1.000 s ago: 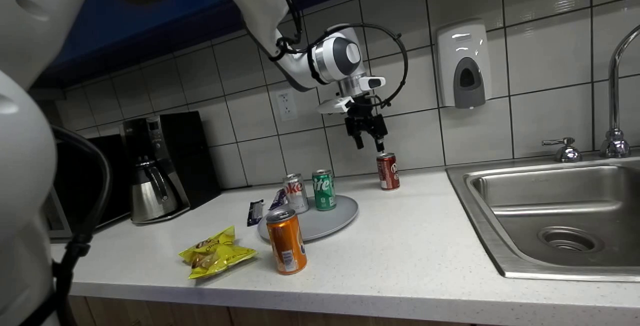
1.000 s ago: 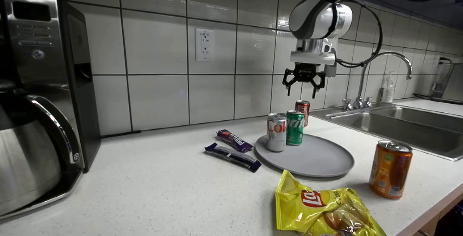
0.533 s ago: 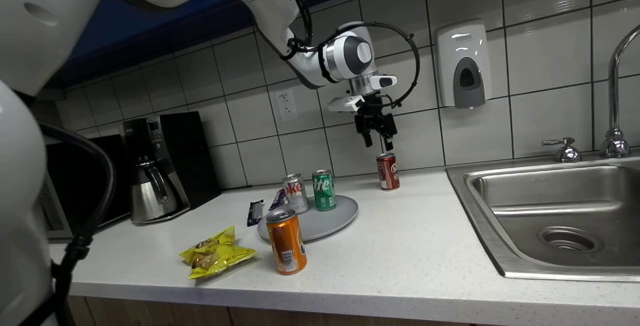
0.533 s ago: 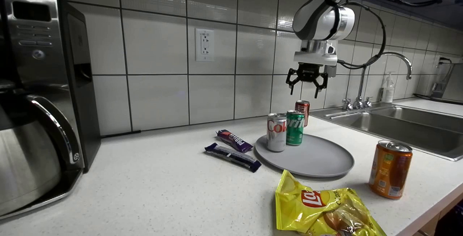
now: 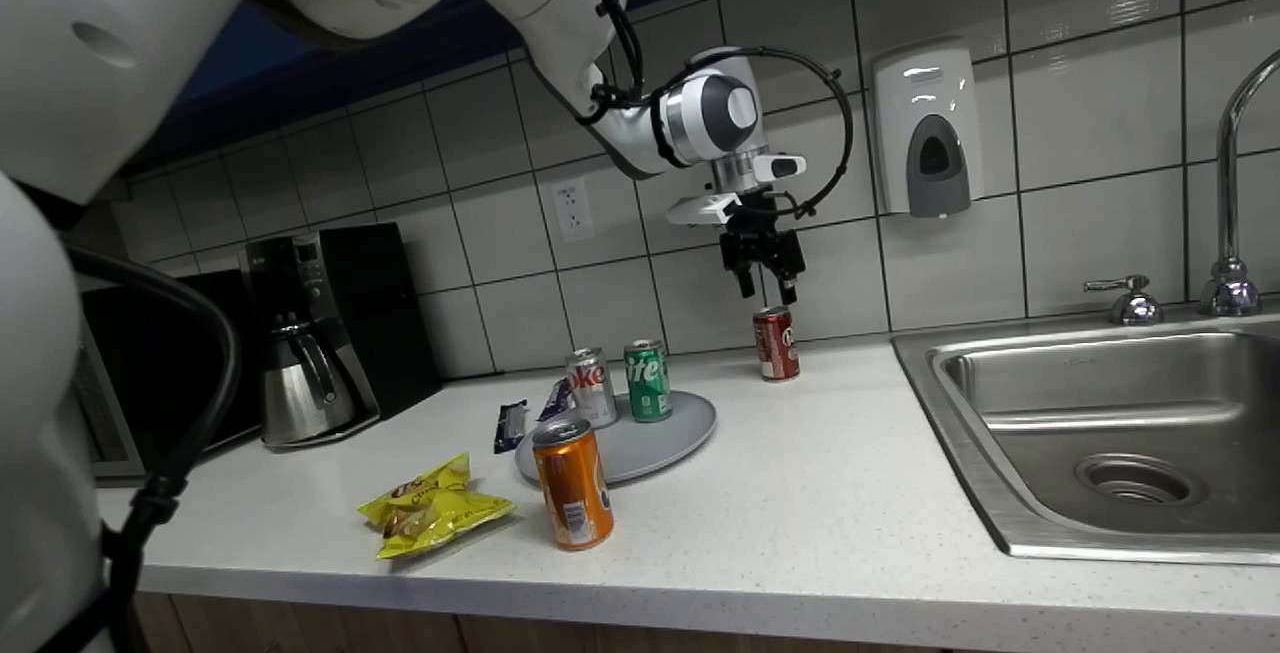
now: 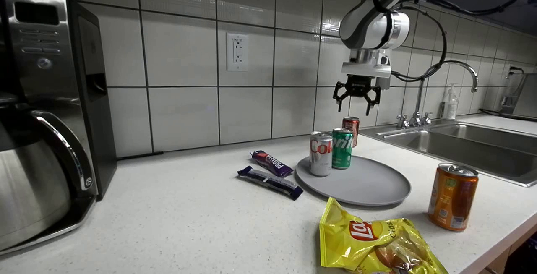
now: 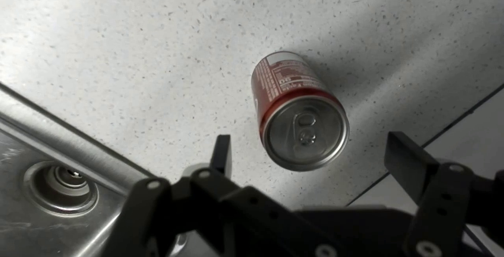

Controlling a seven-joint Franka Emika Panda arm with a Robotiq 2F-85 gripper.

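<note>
Red can (image 7: pixel 300 111) stands upright, centered in the wrist view, on a white counter (image 6: pixel 180 219) spanning the lower half of both exterior views. A steel sink (image 5: pixel 958 433) fills the lower right of an exterior view; a coffee maker (image 5: pixel 375 303) stands at its left. The gripper (image 6: pixel 354 111) hangs just above the red can, right of center in both exterior views, its fingers spread apart. In an exterior view, a gray plate (image 6: pixel 373 186) lies at lower right, with a yellow chip bag (image 6: pixel 369 236) nearer the bottom edge. An orange can (image 6: pixel 453 196) stands off the plate, toward the right edge. On the plate stand a silver can (image 6: pixel 321 156) and a green can (image 6: pixel 342 154), the latter partly hiding the red can. Two purple snack bars (image 6: pixel 270 183) lie beside the plate's left rim.
</note>
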